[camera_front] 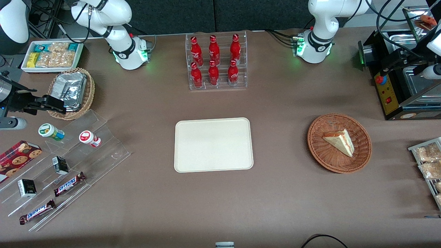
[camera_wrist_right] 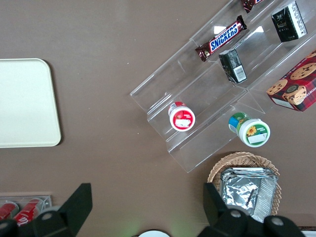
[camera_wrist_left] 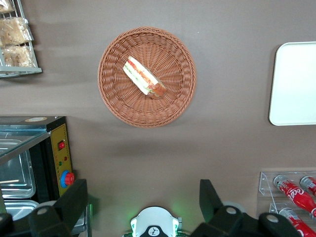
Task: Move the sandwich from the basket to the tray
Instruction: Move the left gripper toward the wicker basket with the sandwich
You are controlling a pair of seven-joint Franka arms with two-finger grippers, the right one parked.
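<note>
The sandwich (camera_front: 339, 141) (camera_wrist_left: 144, 77) is a pale wedge with a red and green filled edge. It lies in the round reddish-brown basket (camera_front: 324, 155) (camera_wrist_left: 168, 54) toward the working arm's end of the table. The cream tray (camera_front: 213, 144) (camera_wrist_left: 296, 84) lies flat and bare at mid-table, apart from the basket. My gripper (camera_front: 392, 62) (camera_wrist_left: 142, 200) hangs high beside the black oven, farther from the front camera than the basket. It is open, with its jaws wide apart and nothing between them.
A clear rack of red cola bottles (camera_front: 217, 62) stands farther back than the tray. A black oven (camera_front: 392, 93) and a wire rack of snack packets (camera_front: 427, 162) flank the basket. The parked arm's end holds an acrylic snack stand (camera_front: 69, 162) and a foil-packet basket (camera_front: 70, 91).
</note>
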